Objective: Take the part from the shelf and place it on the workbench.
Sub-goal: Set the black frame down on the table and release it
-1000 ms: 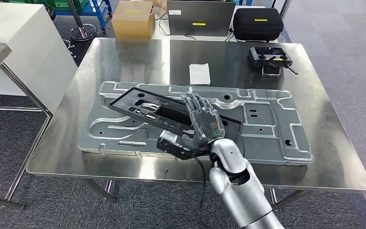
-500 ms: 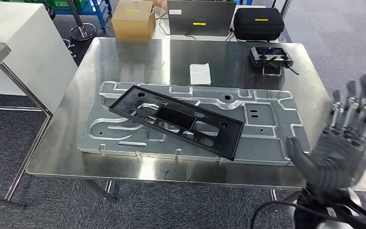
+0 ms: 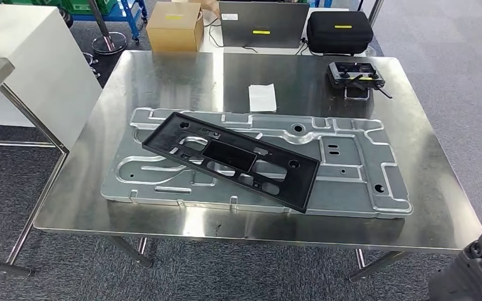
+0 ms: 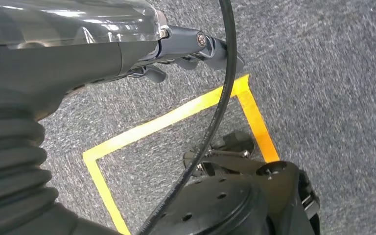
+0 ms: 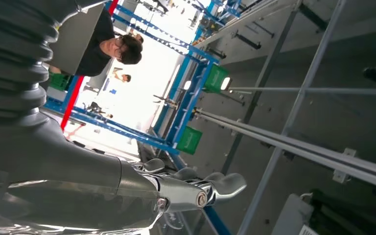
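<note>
Right hand [image 3: 477, 266] has withdrawn, apparently empty and loosely extended, leaving the black part [image 3: 232, 160] resting on top of the grey metal panel on the workbench [image 3: 163, 75]; placement looks complete.

You won't find anything readable here. The yellow stickers on the cardboard box [image 3: 176, 26], the laptop [image 3: 263, 24] and the black case [image 3: 339, 31] are too small to make out, so you can't tell what they say. The white sheet [image 3: 262, 97] on the table [image 3: 163, 75] looks blank to you. The yellow tape [image 4: 176, 117] on the floor is just lines, no lettering.
</note>
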`<state>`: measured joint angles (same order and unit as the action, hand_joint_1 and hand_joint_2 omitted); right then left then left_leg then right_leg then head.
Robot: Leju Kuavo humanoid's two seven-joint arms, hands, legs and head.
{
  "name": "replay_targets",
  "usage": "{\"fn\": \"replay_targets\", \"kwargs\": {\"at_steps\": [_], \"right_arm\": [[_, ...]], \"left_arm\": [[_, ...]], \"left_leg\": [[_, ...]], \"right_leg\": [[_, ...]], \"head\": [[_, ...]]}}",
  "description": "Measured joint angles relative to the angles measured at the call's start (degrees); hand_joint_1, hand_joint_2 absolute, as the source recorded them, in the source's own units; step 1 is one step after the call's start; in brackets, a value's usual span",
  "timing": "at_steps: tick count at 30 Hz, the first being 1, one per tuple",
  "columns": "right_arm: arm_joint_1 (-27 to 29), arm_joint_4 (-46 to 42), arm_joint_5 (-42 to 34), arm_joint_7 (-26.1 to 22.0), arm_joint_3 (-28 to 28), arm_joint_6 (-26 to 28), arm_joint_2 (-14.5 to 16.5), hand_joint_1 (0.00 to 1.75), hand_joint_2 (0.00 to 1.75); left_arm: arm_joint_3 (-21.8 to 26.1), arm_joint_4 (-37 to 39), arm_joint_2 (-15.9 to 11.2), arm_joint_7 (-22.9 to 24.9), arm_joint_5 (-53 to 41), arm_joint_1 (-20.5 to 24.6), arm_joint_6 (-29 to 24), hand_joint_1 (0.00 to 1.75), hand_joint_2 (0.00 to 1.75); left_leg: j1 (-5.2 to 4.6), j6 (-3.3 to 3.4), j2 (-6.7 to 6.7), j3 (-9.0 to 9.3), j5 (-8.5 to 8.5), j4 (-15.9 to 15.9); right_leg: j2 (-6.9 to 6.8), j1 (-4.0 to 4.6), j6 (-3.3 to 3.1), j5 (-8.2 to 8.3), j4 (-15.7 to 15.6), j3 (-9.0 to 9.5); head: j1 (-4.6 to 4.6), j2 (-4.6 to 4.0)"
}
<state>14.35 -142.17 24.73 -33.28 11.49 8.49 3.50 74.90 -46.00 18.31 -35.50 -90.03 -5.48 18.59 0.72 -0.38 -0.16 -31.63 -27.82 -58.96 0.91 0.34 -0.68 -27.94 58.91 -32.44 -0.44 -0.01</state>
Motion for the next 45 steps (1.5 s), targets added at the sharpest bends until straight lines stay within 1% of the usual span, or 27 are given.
{"fn": "replay_targets", "kwargs": {"at_steps": [8,12,15,20,21,23,24,25,26,27,28,29,30,31,32,33,34,35,36,38,39,40,41,42,43,44,45], "right_arm": [[0.8,0.1,0.5,0.1,1.6,1.5,-1.0,0.00,0.00],[1.0,0.5,2.2,-1.1,2.8,5.6,-1.2,0.00,0.00],[1.4,1.0,3.8,-0.9,4.3,9.1,-1.7,0.00,0.00],[2.9,1.5,4.5,1.6,6.8,11.0,-3.4,0.00,0.00],[3.3,1.5,4.5,2.1,7.2,11.1,-3.7,0.00,0.00],[4.0,1.4,4.5,3.0,7.8,11.2,-4.2,0.00,0.00],[4.3,1.4,4.5,3.4,7.9,11.2,-4.5,0.00,0.00],[4.6,1.3,4.4,3.7,8.0,11.1,-4.7,0.00,0.00],[4.8,1.3,4.3,4.0,8.1,11.0,-4.8,0.00,0.00],[5.0,1.3,4.2,4.3,8.1,10.8,-4.9,0.00,0.00],[5.3,1.3,4.0,4.5,8.2,10.5,-5.0,0.00,0.00],[5.6,1.2,3.8,4.7,8.2,10.0,-5.0,0.00,0.00],[5.8,1.2,3.6,4.8,8.2,9.5,-5.0,0.00,0.00],[6.0,1.1,3.4,4.9,8.2,9.0,-5.0,0.00,0.00],[6.2,1.0,3.3,5.0,8.2,8.5,-5.0,0.00,0.00],[6.3,1.0,3.2,5.0,8.1,8.1,-5.0,0.00,0.00],[6.5,0.9,3.1,5.0,8.0,7.7,-5.0,0.00,0.00],[6.6,0.9,3.0,5.1,7.9,7.3,-4.9,0.00,0.00],[6.7,0.8,2.9,5.1,7.8,7.0,-4.8,0.00,0.00],[6.8,0.7,2.8,5.2,7.6,6.4,-4.7,0.00,0.00],[6.9,0.7,2.8,5.2,7.6,6.2,-4.6,0.00,0.00],[6.9,0.6,2.8,5.2,7.5,6.0,-4.5,0.00,0.00],[7.0,0.6,2.8,5.2,7.4,5.8,-4.4,0.00,0.00],[7.0,0.6,2.8,5.2,7.4,5.7,-4.3,0.00,0.00],[7.0,0.6,2.7,5.2,7.3,5.6,-4.3,0.00,0.00],[7.0,0.6,2.7,5.3,7.3,5.4,-4.3,0.00,0.00],[7.0,0.6,2.7,5.3,7.3,5.3,-4.3,0.00,0.00]], "left_arm": [[1.4,-1.3,0.8,0.0,0.0,0.2,0.1,0.00,0.00],[2.7,-1.5,1.0,0.1,0.0,0.5,-0.1,0.00,0.00],[3.3,-1.7,1.0,0.7,0.0,0.7,-0.8,0.00,0.00],[3.9,-2.1,1.0,2.0,0.0,0.9,-1.6,0.00,0.00],[4.0,-2.2,1.0,2.2,0.0,0.9,-1.7,0.00,0.00],[4.2,-2.4,1.0,2.7,0.0,1.0,-1.8,0.00,0.00],[4.3,-2.4,1.1,2.9,0.0,1.1,-1.8,0.00,0.00],[4.4,-2.5,1.2,3.1,0.0,1.1,-1.9,0.00,0.00],[4.4,-2.5,1.2,3.4,0.0,1.2,-2.0,0.00,0.00],[4.6,-2.5,1.3,3.7,0.0,1.2,-2.1,0.00,0.00],[4.7,-2.5,1.3,4.1,0.0,1.3,-2.2,0.00,0.00],[4.8,-2.5,1.3,4.6,0.0,1.3,-2.4,0.00,0.00],[4.8,-2.5,1.4,5.1,0.0,1.4,-2.7,0.00,0.00],[4.9,-2.5,1.4,5.6,0.0,1.5,-3.0,0.00,0.00],[4.9,-2.5,1.4,6.0,0.0,1.6,-3.2,0.00,0.00],[4.9,-2.6,1.4,6.5,0.0,1.7,-3.5,0.00,0.00],[5.0,-2.6,1.4,6.8,0.0,1.8,-3.7,0.00,0.00],[5.1,-2.7,1.5,7.1,0.0,1.8,-3.8,0.00,0.00],[5.1,-2.8,1.5,7.4,0.0,1.9,-4.0,0.00,0.00],[5.2,-2.9,1.6,7.8,0.0,1.9,-4.0,0.00,0.00],[5.2,-2.9,1.6,7.9,0.0,1.9,-4.0,0.00,0.00],[5.2,-2.9,1.6,7.9,0.0,1.9,-4.0,0.00,0.00],[5.2,-2.9,1.6,8.0,0.0,1.9,-3.9,0.00,0.00],[5.2,-2.9,1.6,8.0,0.0,1.9,-3.9,0.00,0.00],[5.2,-2.9,1.6,8.0,0.0,1.9,-3.8,0.00,0.00],[5.2,-2.9,1.6,8.0,0.0,2.0,-3.8,0.00,0.00],[5.2,-2.9,1.6,8.0,0.0,2.0,-3.7,0.00,0.00]], "left_leg": [[0.00,0.00,0.00,0.13,0.00,0.0],[-0.07,0.11,-0.01,0.19,-0.07,-0.1],[-0.15,0.26,-0.01,0.22,-0.16,-0.1],[-0.49,0.72,-0.01,0.25,-0.35,-0.2],[-0.57,0.90,-0.01,0.29,-0.26,-0.2],[-0.29,1.41,0.14,0.59,0.42,0.6],[-0.04,1.76,0.29,0.80,0.92,1.2],[0.22,2.02,0.46,0.94,1.35,1.8],[0.35,2.18,0.63,0.98,1.62,2.1],[0.39,2.27,0.72,0.87,1.75,2.2],[0.43,2.20,0.80,0.73,1.81,2.2],[0.49,2.11,0.87,0.59,1.86,2.1],[0.62,1.95,0.92,0.45,1.91,2.0],[0.82,1.72,0.93,0.30,1.93,1.8],[1.04,1.40,0.91,0.14,1.90,1.6],[1.21,0.97,0.85,-0.04,1.87,1.3],[1.29,0.48,0.77,-0.19,1.84,1.1],[1.26,-0.07,0.70,-0.26,1.86,0.9],[1.22,-0.63,0.65,-0.29,1.99,0.9],[1.28,-1.61,0.64,-0.48,2.09,0.7],[1.38,-1.87,0.63,-0.90,1.32,0.1],[1.45,-1.98,0.62,-1.64,-0.31,-1.6],[1.46,-1.96,0.62,-2.71,-2.75,-4.5],[1.38,-1.88,0.61,-4.01,-5.46,-8.2],[1.26,-1.77,0.60,-5.14,-7.67,-11.9],[1.10,-1.60,0.60,-5.66,-8.91,-14.6],[0.91,-1.32,0.60,-5.16,-8.93,-15.3]], "right_leg": [[0.00,0.00,0.00,0.00,0.0,0.11],[-0.01,-0.10,0.05,0.00,0.0,0.19],[-0.01,-0.19,0.14,-0.05,0.0,0.25],[-0.03,-0.55,0.52,-0.09,-0.1,0.34],[-0.03,-0.63,0.69,0.00,-0.2,0.39],[-0.04,-0.53,1.12,-0.02,-0.3,0.53],[-0.09,-0.48,1.36,-0.74,0.4,0.31],[-0.15,-0.48,1.59,-2.16,2.0,-0.35],[-0.24,-0.68,1.82,-4.11,4.7,-1.49],[-0.30,-0.92,2.10,-6.13,8.2,-2.96],[-0.35,-1.23,2.40,-7.53,11.4,-4.28],[-0.42,-1.56,2.71,-7.91,13.3,-4.96],[-0.52,-1.88,3.03,-7.23,13.3,-4.71],[-0.66,-2.20,3.36,-5.61,11.0,-3.32],[-0.83,-2.52,3.71,-3.72,7.1,-1.07],[-0.85,-2.58,3.92,-2.47,3.5,1.05],[-0.75,-2.52,3.80,-1.48,0.9,2.52],[-0.60,-2.35,3.44,-1.30,-0.6,3.17],[-0.38,-2.06,2.89,-1.38,-0.6,3.01],[-0.32,-2.00,1.66,-1.02,-0.8,2.40],[-0.36,-2.00,1.07,-0.65,-0.8,2.02],[-0.43,-1.99,0.49,-0.24,-0.9,1.61],[-0.50,-1.88,0.01,0.18,-0.9,1.12],[-0.53,-1.62,-0.32,0.57,-0.8,0.54],[-0.56,-1.31,-0.54,0.96,-0.7,-0.06],[-0.59,-1.00,-0.70,1.33,-0.6,-0.68],[-0.60,-0.68,-0.81,1.67,-0.5,-1.28]], "head": [[0.01,0.01],[0.01,0.01],[0.02,0.01],[0.03,-0.01],[0.03,0.00],[0.04,-0.01],[0.13,-0.01],[0.25,-0.01],[0.37,-0.01],[0.48,-0.01],[0.50,0.00],[0.49,0.00],[0.48,-0.01],[0.48,-0.01],[0.49,-0.01],[0.52,-0.01],[0.51,0.00],[0.52,0.01],[0.47,0.01],[0.38,0.00],[0.24,0.00],[0.07,0.00],[-0.19,0.01],[-0.40,0.01],[-0.53,0.00],[-0.59,0.00],[-0.60,0.00]]}}
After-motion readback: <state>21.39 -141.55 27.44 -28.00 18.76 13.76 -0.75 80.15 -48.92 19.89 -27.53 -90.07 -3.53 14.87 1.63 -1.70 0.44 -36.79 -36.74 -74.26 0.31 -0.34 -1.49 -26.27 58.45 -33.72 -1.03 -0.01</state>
